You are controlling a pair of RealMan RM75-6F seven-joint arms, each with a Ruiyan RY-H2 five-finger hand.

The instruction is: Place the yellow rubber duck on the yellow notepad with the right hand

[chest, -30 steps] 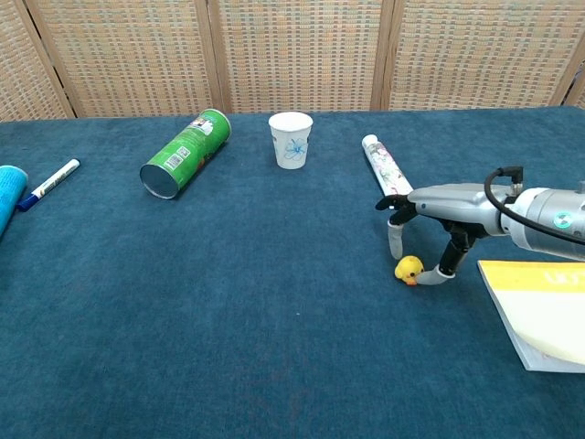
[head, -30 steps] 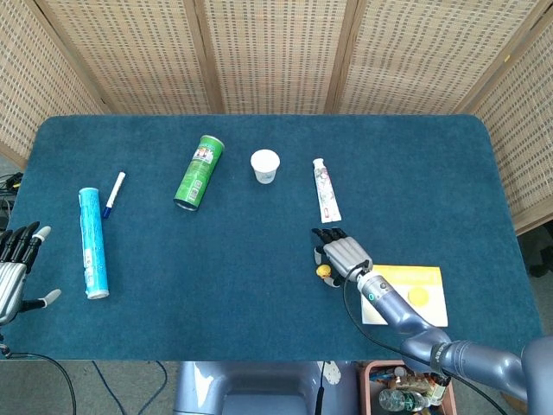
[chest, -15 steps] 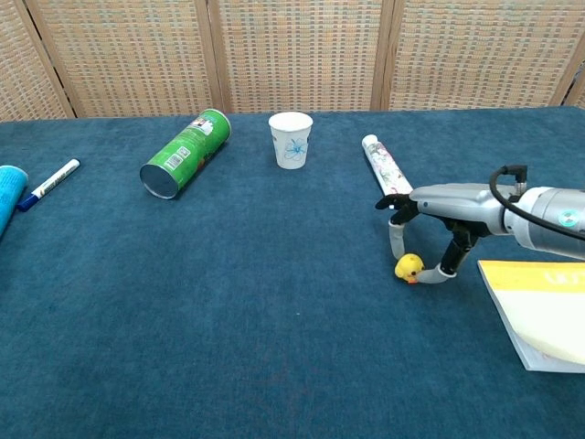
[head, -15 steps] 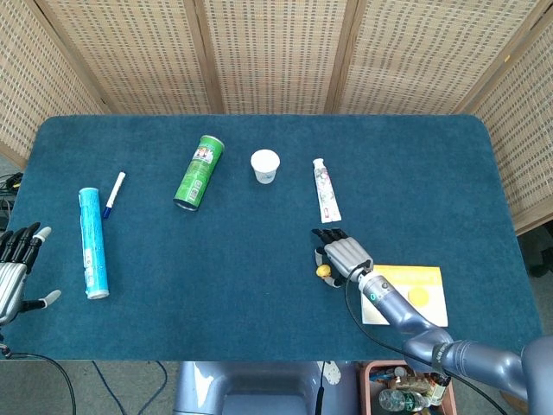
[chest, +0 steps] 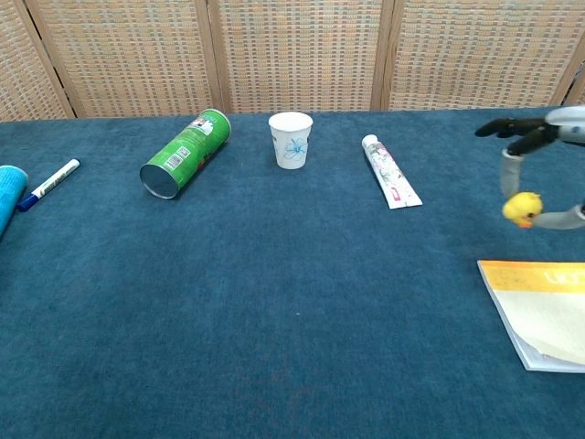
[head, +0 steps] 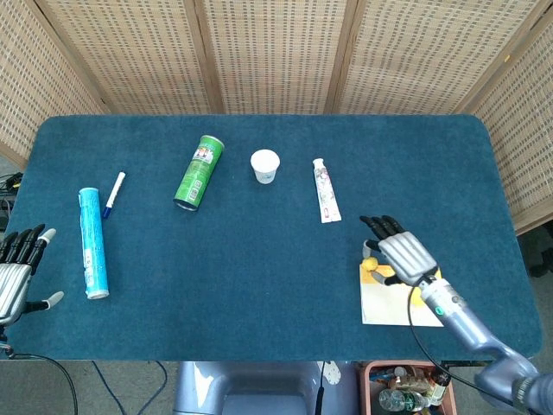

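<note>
One second back, down on the table; now lifted, pinched in the right robot hand (chest: 539, 174): yellow rubber duck (chest: 521, 208). Other fingers spread. Above the yellow notepad (chest: 539, 311), still moving quickly.

A table (head: 259, 285) covered in dark teal felt carries everything. Taking the white paper cup (head: 265, 166) as the landmark, standing upright near the far middle: a green snack canister (head: 199, 171) lies on its side just left of the cup, its open end toward the near edge. Further left of the cup lies a white marker with a blue cap (head: 114, 193), and beyond that a light blue tube (head: 92, 242), also on its side. Right of the cup lies a white toothpaste tube (head: 325, 190). Well to the cup's right and nearer the front edge lies a yellow notepad (chest: 539, 311), flat on the felt.
</note>
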